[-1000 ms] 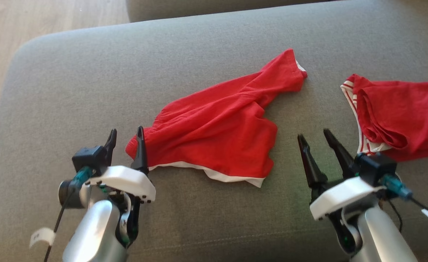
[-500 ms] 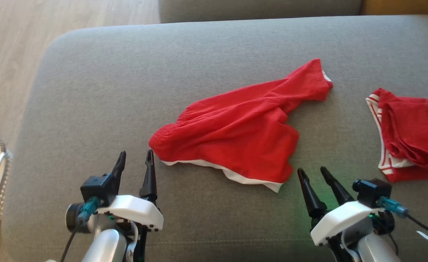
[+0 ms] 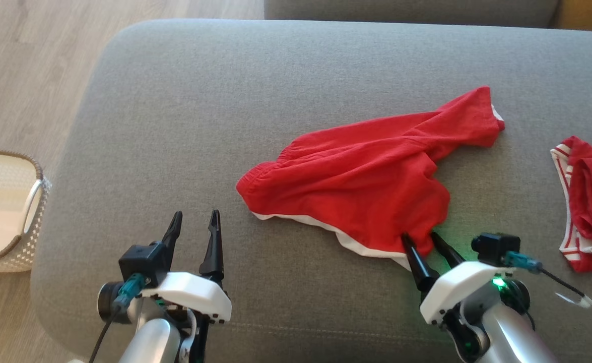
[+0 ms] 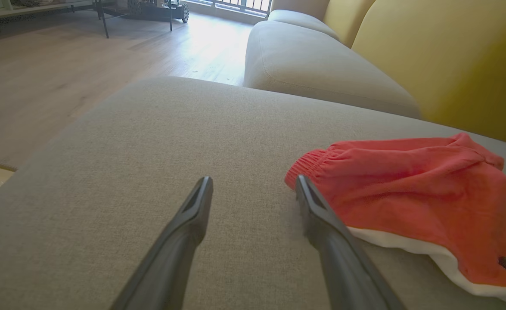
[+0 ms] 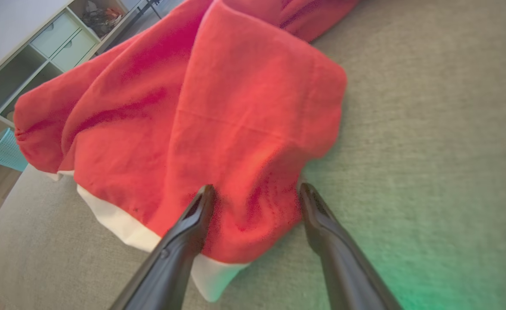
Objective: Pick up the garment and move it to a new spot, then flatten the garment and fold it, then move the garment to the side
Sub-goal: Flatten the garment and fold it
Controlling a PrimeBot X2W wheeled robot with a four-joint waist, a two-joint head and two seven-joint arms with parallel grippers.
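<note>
The garment (image 3: 371, 176) is a pair of red shorts with a white hem, lying crumpled on the grey sofa cushion (image 3: 185, 111). My right gripper (image 3: 420, 237) is open, its two fingers straddling the garment's near right corner (image 5: 253, 215) without closing on it. My left gripper (image 3: 195, 222) is open too, over bare cushion just left of the garment's waistband end (image 4: 317, 163); its right finger (image 4: 317, 215) stops just short of the fabric's edge.
A second red garment with white stripes (image 3: 588, 201) lies at the cushion's right edge. A white woven basket (image 3: 3, 212) stands on the wooden floor to the left. A yellow backrest (image 4: 451, 56) and another grey cushion (image 4: 321, 69) lie beyond.
The head camera has turned, shifting the whole scene right and bringing the basket into view. My right gripper has moved forward until its fingers straddle the garment's near corner. The left has also moved and is beside it.
</note>
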